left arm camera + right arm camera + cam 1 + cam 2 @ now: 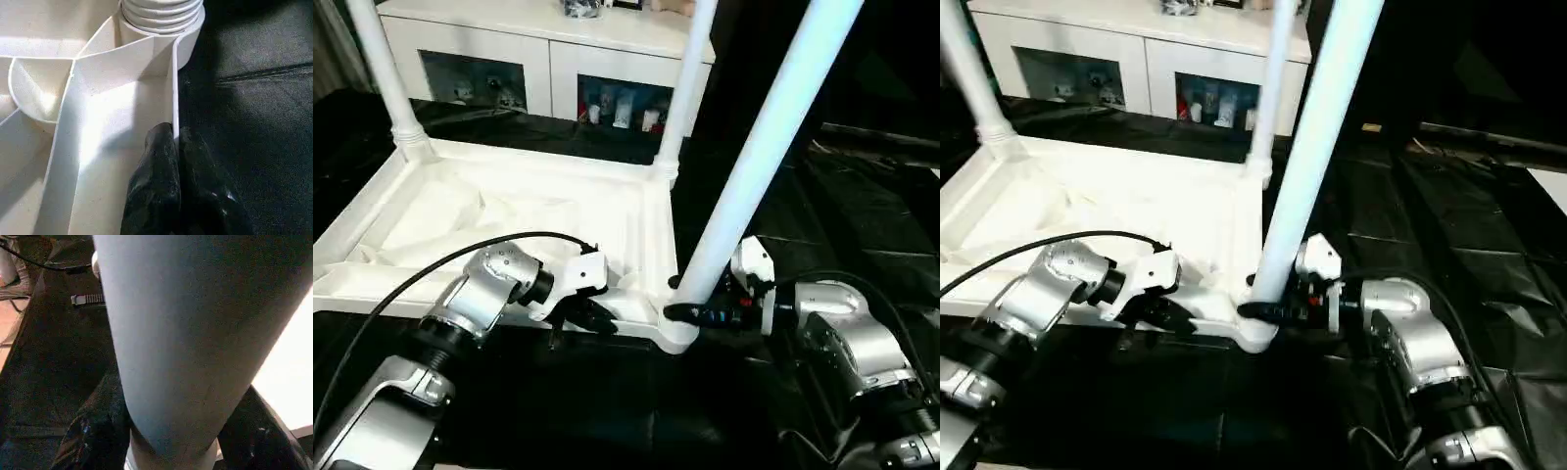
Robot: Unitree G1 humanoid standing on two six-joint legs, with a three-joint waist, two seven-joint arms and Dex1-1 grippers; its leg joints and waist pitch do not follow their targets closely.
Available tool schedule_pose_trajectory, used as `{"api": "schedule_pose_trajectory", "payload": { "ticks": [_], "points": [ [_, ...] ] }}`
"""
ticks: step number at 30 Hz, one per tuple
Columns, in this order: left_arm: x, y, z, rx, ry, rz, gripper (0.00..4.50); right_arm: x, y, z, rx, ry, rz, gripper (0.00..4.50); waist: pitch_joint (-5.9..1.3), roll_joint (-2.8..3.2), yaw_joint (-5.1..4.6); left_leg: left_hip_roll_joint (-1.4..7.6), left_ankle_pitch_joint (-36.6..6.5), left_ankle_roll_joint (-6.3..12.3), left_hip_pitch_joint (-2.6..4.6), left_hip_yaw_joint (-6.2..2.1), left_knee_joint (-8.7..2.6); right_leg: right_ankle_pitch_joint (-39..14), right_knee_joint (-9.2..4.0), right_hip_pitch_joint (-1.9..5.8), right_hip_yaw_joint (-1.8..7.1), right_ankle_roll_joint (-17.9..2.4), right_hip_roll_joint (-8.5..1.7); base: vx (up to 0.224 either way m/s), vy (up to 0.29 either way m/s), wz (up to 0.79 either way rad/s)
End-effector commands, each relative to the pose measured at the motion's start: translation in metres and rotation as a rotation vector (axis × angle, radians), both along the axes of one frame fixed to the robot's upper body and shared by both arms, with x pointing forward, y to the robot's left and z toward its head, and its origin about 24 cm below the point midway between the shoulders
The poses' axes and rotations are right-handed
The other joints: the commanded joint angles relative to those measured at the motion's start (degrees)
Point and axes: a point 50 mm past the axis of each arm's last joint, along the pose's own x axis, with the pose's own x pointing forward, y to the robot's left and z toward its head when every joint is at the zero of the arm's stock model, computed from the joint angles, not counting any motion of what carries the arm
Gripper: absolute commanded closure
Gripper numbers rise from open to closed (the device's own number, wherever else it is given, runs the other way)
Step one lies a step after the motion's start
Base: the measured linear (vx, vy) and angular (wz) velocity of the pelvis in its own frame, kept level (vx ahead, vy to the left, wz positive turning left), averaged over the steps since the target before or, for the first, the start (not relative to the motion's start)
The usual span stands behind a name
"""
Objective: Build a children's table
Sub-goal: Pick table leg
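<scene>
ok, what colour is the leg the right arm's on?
White leg, clearest in the left eye view.

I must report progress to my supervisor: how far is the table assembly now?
Done: two far legs stand in the corner sockets of the upside-down tabletop. In hand: the right claw is closed around the base of a third leg at the near right socket, while the left claw pinches the near rim beside it. Left: seating this leg; I cannot see a fourth leg at the near left corner.
</scene>
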Motion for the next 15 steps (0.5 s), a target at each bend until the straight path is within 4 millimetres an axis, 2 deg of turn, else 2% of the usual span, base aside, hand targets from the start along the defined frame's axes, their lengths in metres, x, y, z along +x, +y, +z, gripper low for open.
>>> {"api": "schedule_pose_trajectory", "payload": {
  "ticks": [1, 4, 5, 7, 10, 11, 13, 14, 15],
  "points": [
    [0.001, -0.013, 0.011, -0.054, 0.004, -0.105, 4.50, -0.022, -0.005, -0.039, -0.101, 0.182, 0.028, 2.64, -2.45, 1.38, -0.20, 1.14, -17.7, 0.53, 0.90, -0.17, -4.16, -8.0, -3.31, 1.83, 0.90, -12.6, -1.72, 0.000, 0.000, 0.00],
    [0.003, -0.012, 0.012, -0.050, 0.004, -0.119, 4.50, -0.023, -0.003, -0.039, -0.095, 0.180, 0.038, 2.64, -2.46, 1.18, -0.09, 1.12, -17.5, 0.88, 0.95, -0.10, -4.12, -7.1, -3.28, 1.93, 0.86, -13.0, -1.69, 0.000, 0.000, 0.00],
    [0.006, -0.011, 0.011, -0.041, -0.006, -0.112, 4.50, -0.023, -0.005, -0.043, -0.115, 0.172, 0.035, 2.64, -2.56, 1.00, -0.05, 1.11, -17.7, 0.92, 0.95, -0.09, -4.07, -7.5, -3.33, 1.96, 0.84, -13.0, -1.74, 0.000, 0.000, 0.00],
    [0.010, -0.011, 0.011, -0.044, -0.013, -0.083, 4.50, -0.021, -0.006, -0.046, -0.117, 0.170, 0.005, 2.64, -2.47, 1.04, 0.04, 1.20, -19.0, 0.58, 0.99, -0.14, -4.19, -9.5, -3.49, 1.88, 0.85, -12.8, -1.90, 0.000, 0.000, 0.00],
    [0.015, -0.012, 0.009, -0.052, -0.020, -0.014, 4.50, -0.015, -0.006, -0.048, -0.104, 0.169, -0.070, 2.64, -2.17, 0.99, 0.07, 1.26, -23.2, -0.33, 1.21, -0.34, -4.50, -16.4, -4.13, 1.55, 0.88, -11.7, -2.16, 0.000, 0.000, 0.00],
    [0.017, -0.013, 0.008, -0.059, -0.024, 0.030, 4.50, -0.008, -0.008, -0.049, -0.096, 0.166, -0.148, 2.64, -2.07, 1.02, 0.04, 1.28, -24.1, -0.53, 1.22, -0.40, -4.56, -18.1, -4.26, 1.49, 0.90, -11.4, -2.22, 0.000, 0.000, 0.00],
    [0.021, -0.016, 0.005, -0.075, -0.029, 0.101, 4.50, 0.003, -0.011, -0.052, -0.086, 0.166, -0.294, 2.64, -1.88, 1.01, -0.17, 1.18, -27.3, -1.73, 1.46, -0.80, -4.70, -25.4, -4.90, 1.09, 0.81, -9.6, -2.56, 0.000, 0.000, 0.00],
    [0.021, -0.016, 0.005, -0.075, -0.029, 0.101, 4.50, 0.003, -0.011, -0.052, -0.086, 0.166, -0.294, 2.64, -1.82, 0.95, -0.35, 1.09, -27.8, -2.02, 1.35, -0.91, -4.76, -27.1, -5.04, 1.10, 0.72, -9.0, -2.57, -0.058, 0.001, -0.06],
    [0.024, -0.018, 0.002, -0.086, -0.027, 0.163, 4.50, 0.011, -0.014, -0.055, -0.087, 0.176, -0.412, 2.64, -1.87, 1.04, -0.63, 1.11, -28.7, -2.47, 1.34, -1.24, -4.84, -29.7, -5.25, 1.13, 0.56, -8.0, -2.71, -0.058, 0.001, -0.06]
  ]
}}
